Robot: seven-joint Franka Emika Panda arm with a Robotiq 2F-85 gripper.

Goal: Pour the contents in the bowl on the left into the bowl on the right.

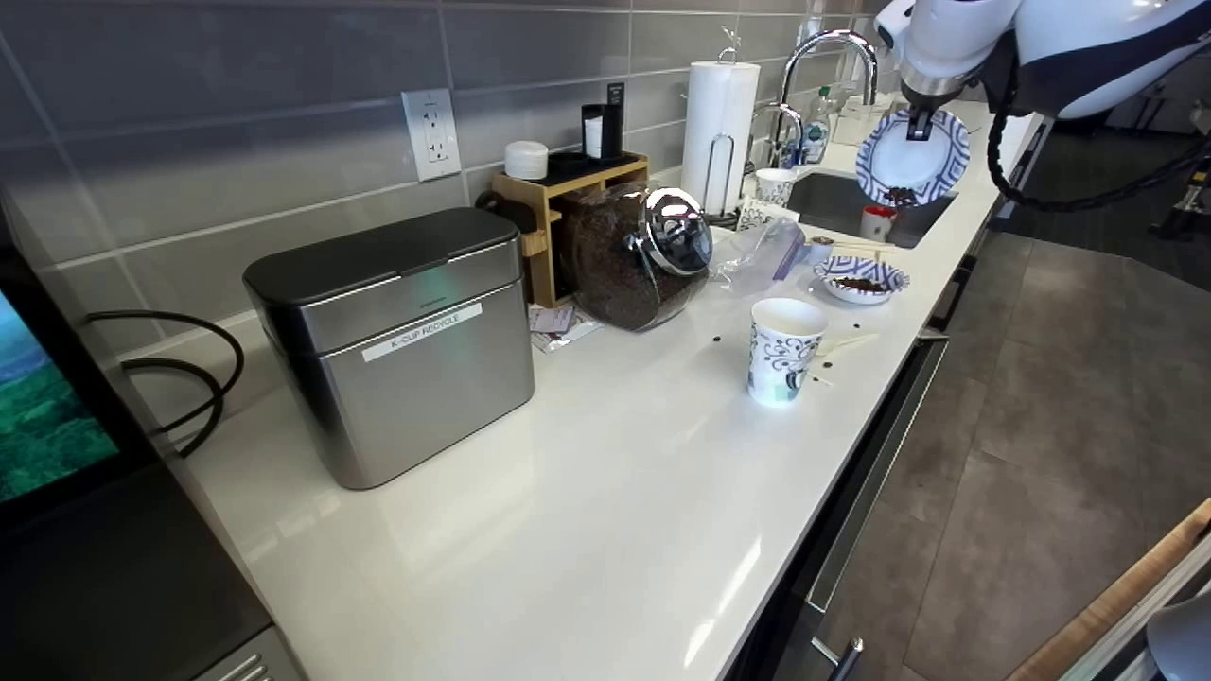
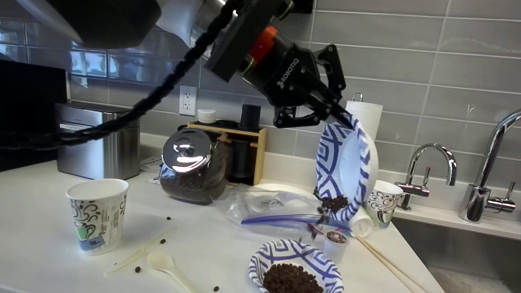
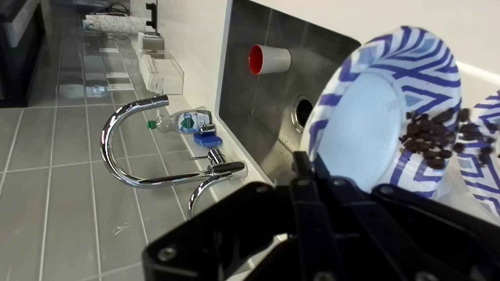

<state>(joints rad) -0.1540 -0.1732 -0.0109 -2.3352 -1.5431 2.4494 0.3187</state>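
My gripper [image 1: 918, 128] [image 2: 344, 116] [image 3: 314, 164] is shut on the rim of a blue-and-white patterned paper bowl [image 1: 903, 156] [image 2: 342, 162] [image 3: 363, 125]. This held bowl is tilted steeply on its side above the counter. A clump of dark beans [image 2: 334, 203] [image 3: 424, 140] sits at its lower edge, and some beans are falling. A matching bowl [image 1: 833, 270] [image 2: 285, 247] stands upright on the counter below and holds a pile of dark beans [image 2: 290, 278]. In the wrist view only part of this lower bowl [image 3: 470, 171] shows at the right edge.
A patterned paper cup [image 1: 783, 355] [image 2: 97, 215], plastic spoon [image 2: 165, 262], pod [image 2: 336, 246], plastic bag [image 2: 264, 207] and chopsticks [image 2: 386, 260] lie around the lower bowl. The bean jar [image 1: 629, 255], paper towels [image 1: 721, 132], sink [image 3: 254, 101] and faucet [image 3: 113, 144] are nearby. Stray beans dot the counter.
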